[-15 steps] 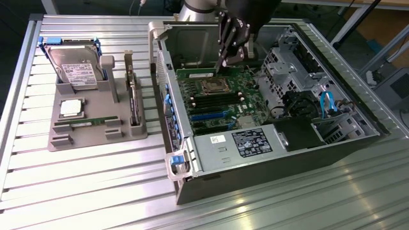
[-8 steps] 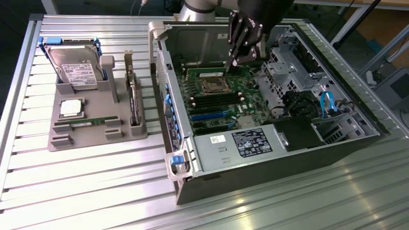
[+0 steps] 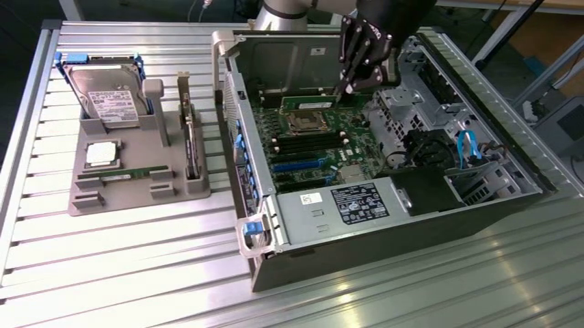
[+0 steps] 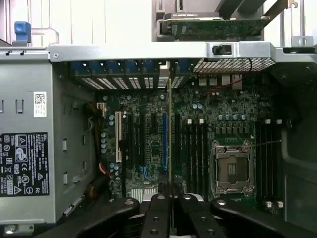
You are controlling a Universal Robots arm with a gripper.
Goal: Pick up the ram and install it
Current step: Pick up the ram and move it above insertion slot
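A: Surface first, quick.

B: Ribbed silver metal worktop [image 3: 137, 273]. In the exterior view, an open black and grey computer case [image 3: 383, 205] lies on its side toward the worktop's edge at the exterior view's right. Its green motherboard [image 3: 319, 147] faces up. A grey plastic parts tray [image 3: 137, 198] sits near the edge at the exterior view's left. It carries a silver hard drive [image 3: 109, 96] and a square silver processor chip [image 3: 100, 154].

A: Claw?

B: The black two-finger gripper [image 3: 349, 87] is inside the case, above the motherboard. It's pinched nearly closed on the ram [image 3: 315, 104], a long thin green circuit-board stick. The stick is level, just beyond the square metal processor socket [image 3: 301, 123].

A: Wrist view?

B: The gripper [image 4: 171, 210] is clamped on the ram [image 4: 170, 139], which shows edge-on as a thin line across the motherboard. It runs between a blue slot [image 4: 164, 134] and the black memory slots [image 4: 190, 148]. Can't tell whether it touches a slot.
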